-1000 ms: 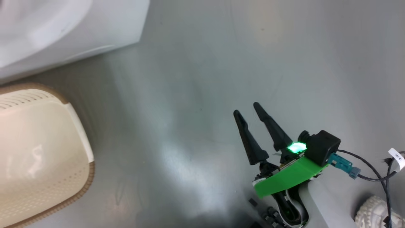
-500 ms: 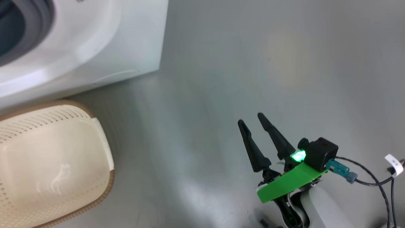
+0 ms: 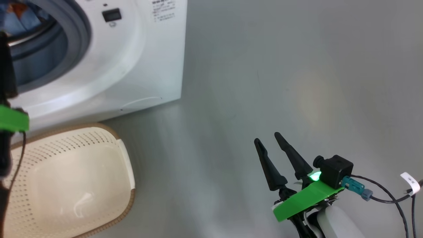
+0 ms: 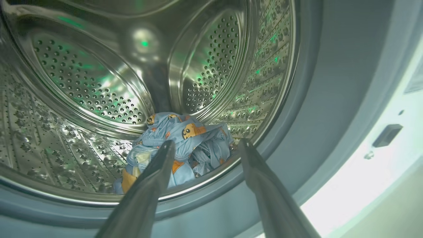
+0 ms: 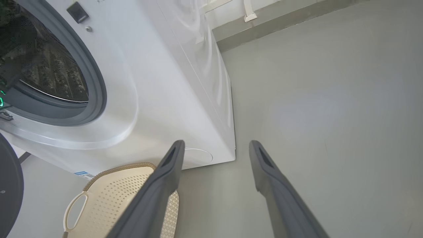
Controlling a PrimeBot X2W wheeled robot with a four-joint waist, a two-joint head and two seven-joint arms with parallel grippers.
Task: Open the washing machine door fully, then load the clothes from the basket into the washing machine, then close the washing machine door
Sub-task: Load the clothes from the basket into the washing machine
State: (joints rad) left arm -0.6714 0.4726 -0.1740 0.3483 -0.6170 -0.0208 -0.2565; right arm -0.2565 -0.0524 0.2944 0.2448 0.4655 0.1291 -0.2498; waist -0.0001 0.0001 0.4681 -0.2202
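A white front-loading washing machine (image 3: 142, 66) stands on a grey floor (image 3: 281, 66). Its round opening is uncovered and edged by a grey rubber ring (image 3: 84, 36). Inside the machine, light blue clothes (image 4: 188, 135) printed with small orange figures lie bunched at the bottom of the perforated steel drum (image 4: 82, 76), close to its front lip.

The left tool (image 4: 207, 142) points into the machine's opening. Its two long dark fingers stand wide apart with nothing clamped between them. The tips hang just in front of the clothes, and whether they touch the fabric cannot be told.

A cream basket (image 3: 72, 185) with perforated sides and a brown rim band sits on the floor just in front of the machine, below its opening. Its smooth inner bottom faces up, and a white handle (image 5: 74, 211) loops from one end.

The right tool (image 3: 267, 137) hovers over bare floor, well away from the machine and beyond its front right corner. Its fingers are also spread apart and hold nothing. Behind them sit a green bracket (image 3: 304, 198) and a small black camera block (image 3: 335, 170) with a glowing green light.

In the right wrist view, a dark rounded edge, apparently the washing machine door (image 5: 10, 188), stands swung away from the opening at the machine's left side. A round flap (image 5: 198, 157) marks the machine's lower front corner.
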